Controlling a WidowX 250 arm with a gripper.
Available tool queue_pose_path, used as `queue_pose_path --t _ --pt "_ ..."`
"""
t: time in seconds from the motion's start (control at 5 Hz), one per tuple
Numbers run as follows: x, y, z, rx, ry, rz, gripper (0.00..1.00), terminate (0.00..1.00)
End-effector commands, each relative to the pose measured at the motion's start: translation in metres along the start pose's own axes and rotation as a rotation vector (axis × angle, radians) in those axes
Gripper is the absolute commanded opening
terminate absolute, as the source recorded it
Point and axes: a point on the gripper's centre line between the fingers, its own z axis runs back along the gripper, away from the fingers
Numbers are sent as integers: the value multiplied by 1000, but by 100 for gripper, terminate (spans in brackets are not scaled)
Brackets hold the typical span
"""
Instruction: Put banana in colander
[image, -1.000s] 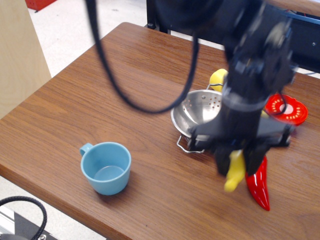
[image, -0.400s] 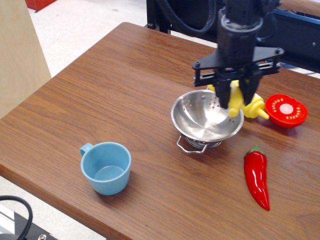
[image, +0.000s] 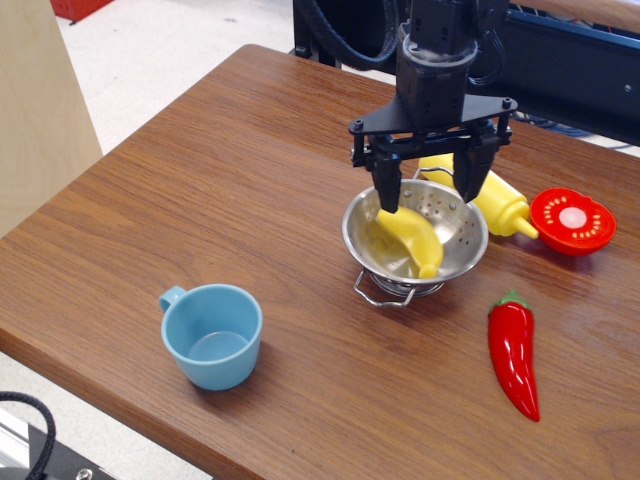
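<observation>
**Operator:** Since the last look, the banana (image: 408, 238) has left my gripper (image: 428, 187) and now lies inside the colander (image: 415, 239), where a moment ago it hung clamped above the rim. My jaws are spread wide and released, nothing between them, poised just above the bowl's far edge.

**Observer:** Walk me round from the colander, biggest first.

**Operator:** I've got the wooden table (image: 220, 180) under everything. My black arm (image: 440, 50) rises straight up from behind the colander. Next the colander itself, steel, perforated, sitting upright on its ring base, one wire handle poking out on the near side. Well to its near left is the light blue cup (image: 212, 334), upright, handle turned away to the left. Just behind the colander on the right I see the yellow squeeze bottle (image: 488, 196), lying down, nozzle pointing right. Near right of the colander lies the red pepper (image: 516, 355), stem end closest to the bowl. Further right of the bottle is the red tomato slice (image: 572, 220).

**Observer:** And the banana?

**Operator:** Resting across the colander's floor, curved, one tip near the front wall.
</observation>
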Motion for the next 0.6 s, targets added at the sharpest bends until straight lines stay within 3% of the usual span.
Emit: queue_pose_path --t 0.0,0.2,0.4 --pt "-2 -17 43 -94 3 -30 100 0" --pt "-2 -17 43 -94 3 -30 100 0" --pt "-2 -17 43 -94 3 -30 100 100"
